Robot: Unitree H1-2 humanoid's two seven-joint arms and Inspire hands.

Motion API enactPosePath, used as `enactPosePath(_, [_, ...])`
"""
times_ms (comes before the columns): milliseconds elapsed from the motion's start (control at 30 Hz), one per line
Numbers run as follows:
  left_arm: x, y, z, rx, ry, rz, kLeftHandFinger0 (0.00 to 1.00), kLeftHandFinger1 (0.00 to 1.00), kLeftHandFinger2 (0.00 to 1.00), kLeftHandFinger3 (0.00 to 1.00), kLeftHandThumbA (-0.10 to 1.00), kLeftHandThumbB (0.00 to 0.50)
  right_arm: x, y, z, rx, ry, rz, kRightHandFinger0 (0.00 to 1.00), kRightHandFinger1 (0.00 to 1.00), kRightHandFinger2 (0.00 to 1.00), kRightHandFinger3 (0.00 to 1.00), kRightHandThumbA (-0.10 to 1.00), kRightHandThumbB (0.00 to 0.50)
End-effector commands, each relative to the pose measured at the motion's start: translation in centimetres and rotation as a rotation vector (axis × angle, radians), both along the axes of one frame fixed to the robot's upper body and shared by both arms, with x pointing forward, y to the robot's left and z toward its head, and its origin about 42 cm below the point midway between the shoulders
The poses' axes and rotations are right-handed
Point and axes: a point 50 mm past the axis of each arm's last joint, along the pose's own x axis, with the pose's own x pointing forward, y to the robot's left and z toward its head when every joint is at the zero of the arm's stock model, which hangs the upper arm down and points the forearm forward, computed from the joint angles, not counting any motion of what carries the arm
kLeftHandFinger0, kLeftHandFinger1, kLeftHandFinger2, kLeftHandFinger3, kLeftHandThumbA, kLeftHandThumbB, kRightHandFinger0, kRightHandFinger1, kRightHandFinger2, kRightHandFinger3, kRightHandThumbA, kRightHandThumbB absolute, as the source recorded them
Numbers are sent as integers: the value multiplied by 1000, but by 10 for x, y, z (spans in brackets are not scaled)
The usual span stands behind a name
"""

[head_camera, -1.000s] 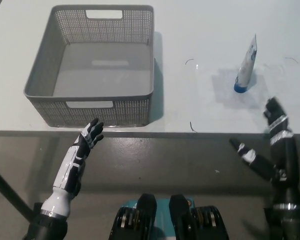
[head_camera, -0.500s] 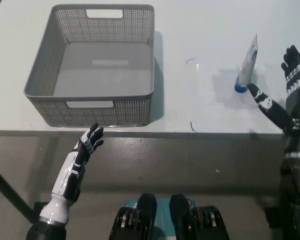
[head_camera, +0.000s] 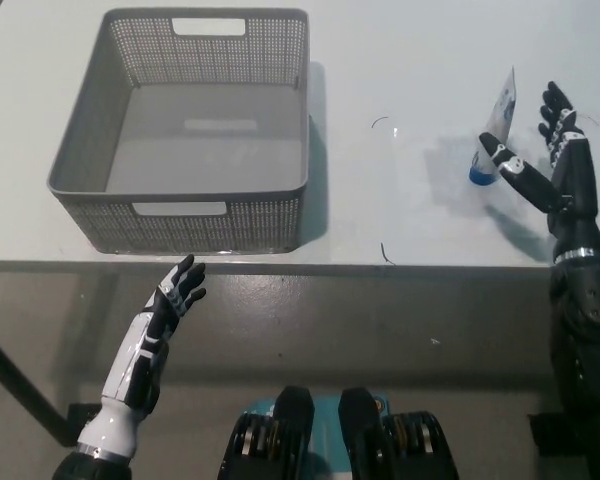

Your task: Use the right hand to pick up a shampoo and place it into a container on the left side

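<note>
A white and blue shampoo tube (head_camera: pixel 493 128) stands cap down on the white table (head_camera: pixel 420 60) at the right. My black right hand (head_camera: pixel 545 160) is open just right of the tube, one finger reaching in front of its blue cap and the others spread beside its upper part. A grey mesh basket (head_camera: pixel 195 215) sits empty on the table's left half. My white left hand (head_camera: pixel 178 290) rests open below the table's front edge, under the basket's front wall.
The table's front edge (head_camera: pixel 400 266) runs across the picture, with dark floor below it. Small dark marks (head_camera: pixel 381 122) lie on the table between basket and tube.
My right hand has moved forward over the table, closing in on the tube. The left hand has drifted slightly down. Tube and basket have not moved.
</note>
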Motion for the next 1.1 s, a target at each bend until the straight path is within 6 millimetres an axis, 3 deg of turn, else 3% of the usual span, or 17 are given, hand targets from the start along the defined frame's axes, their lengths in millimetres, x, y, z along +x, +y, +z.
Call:
enactPosePath(0, [0,-1,10,-19,-54,-14,1000,1000,1000,1000,1000,0,27,-6,38,14,-92,-5,1000,1000,1000,1000,929,401])
enactPosePath(33, [0,-1,11,-19,-53,-15,1000,1000,1000,1000,1000,1,31,-6,37,8,-78,-6,1000,1000,1000,1000,941,420])
enactPosePath(233, [-1,0,9,-14,-57,-18,1000,1000,1000,1000,1000,0,46,-6,34,-28,-30,-3,1000,1000,1000,1000,905,372])
enactPosePath(433, [-2,1,8,-20,-42,-24,1000,1000,1000,1000,1000,0,56,-7,30,-29,16,8,1000,1000,1000,1000,877,371])
enactPosePath(500, [-2,1,8,-16,-44,-22,1000,1000,1000,1000,1000,0,59,-4,32,-39,28,5,1000,1000,1000,1000,894,394])
enactPosePath(767, [-10,1,0,-10,-23,-27,1000,1000,1000,1000,1000,6,65,12,25,-1,89,20,1000,1000,1000,1000,812,365])
enactPosePath(933, [-13,2,-4,-8,-19,-28,1000,1000,1000,1000,1000,6,67,23,24,-19,119,14,1000,1000,1000,1000,834,350])
enactPosePath(1067, [-15,4,-5,4,-8,-31,1000,1000,1000,1000,1000,9,70,31,27,-12,145,22,1000,1000,1000,1000,842,373])
